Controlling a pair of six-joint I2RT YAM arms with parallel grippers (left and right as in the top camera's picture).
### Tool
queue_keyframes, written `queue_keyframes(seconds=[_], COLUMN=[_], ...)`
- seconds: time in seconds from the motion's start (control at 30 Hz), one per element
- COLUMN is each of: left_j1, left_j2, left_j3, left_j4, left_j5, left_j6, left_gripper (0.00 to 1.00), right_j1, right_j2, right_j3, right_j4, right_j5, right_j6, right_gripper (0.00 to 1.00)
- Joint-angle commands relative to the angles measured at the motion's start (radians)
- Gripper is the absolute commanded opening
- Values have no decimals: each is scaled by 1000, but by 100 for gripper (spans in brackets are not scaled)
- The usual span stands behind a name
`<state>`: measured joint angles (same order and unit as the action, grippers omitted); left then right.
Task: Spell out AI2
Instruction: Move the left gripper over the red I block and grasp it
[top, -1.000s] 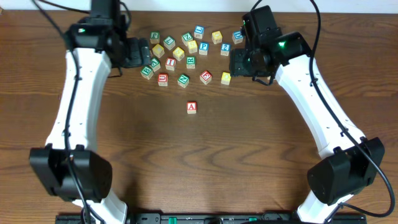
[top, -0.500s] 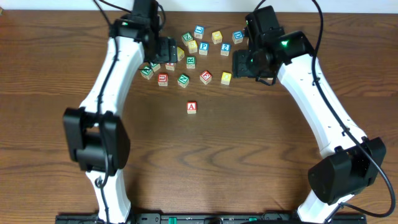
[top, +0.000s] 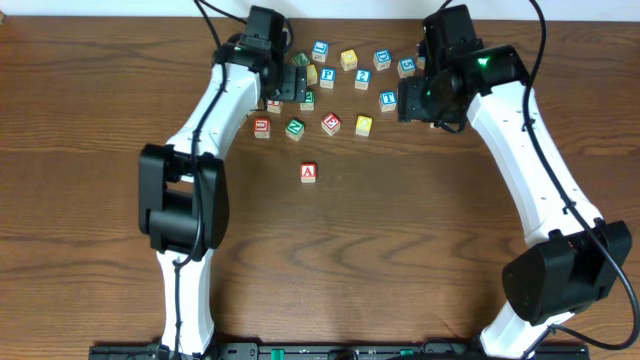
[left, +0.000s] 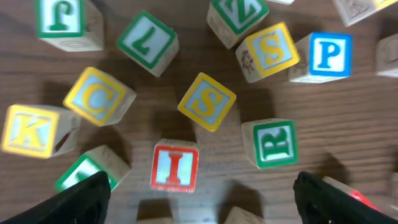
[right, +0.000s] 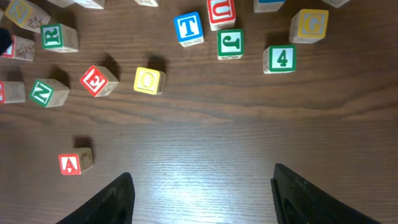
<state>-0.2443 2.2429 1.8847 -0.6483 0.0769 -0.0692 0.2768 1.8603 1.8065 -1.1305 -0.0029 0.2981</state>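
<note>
A red A block (top: 308, 172) stands alone on the wood table, below the cluster of letter blocks; it also shows in the right wrist view (right: 70, 163). A red I block (left: 175, 165) lies just ahead of my left gripper (left: 205, 205), which is open and hovers over the cluster's left side (top: 290, 85). A blue block that seems to read 2 (top: 362, 76) sits in the cluster's right part. My right gripper (right: 205, 199) is open and empty above bare table, at the cluster's right edge (top: 420, 100).
Around the I block lie a yellow S (left: 207, 101), a green R (left: 275, 142), a yellow C (left: 96, 96) and a blue P (left: 328, 55). Near my right gripper are a blue T (right: 188, 28), a yellow O (right: 150, 80), a red E (right: 98, 80) and a green 4 (right: 279, 58).
My left arm has swung right from the cluster's left edge to over its blocks. My right arm has shifted a little to the right. The A block has not moved.
</note>
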Motion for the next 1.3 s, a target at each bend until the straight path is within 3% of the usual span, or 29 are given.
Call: queue_keyframes(seconds=[0.0, 0.9, 1.27], left_j1=[3, 35, 29], left_j2=[40, 102, 108], left_j3=[21, -16, -16], left_j4=[6, 90, 89], left_j5=[2, -62, -58], left_j6=[74, 121, 121], left_gripper=[90, 77, 68], right_j1=[-6, -6, -6], right_j2=[-10, -10, -10], right_j3=[23, 22, 22], right_j4=[-4, -3, -3], right_j5=[12, 12, 13], right_j6=[-31, -35, -35], right_gripper=[66, 66, 67])
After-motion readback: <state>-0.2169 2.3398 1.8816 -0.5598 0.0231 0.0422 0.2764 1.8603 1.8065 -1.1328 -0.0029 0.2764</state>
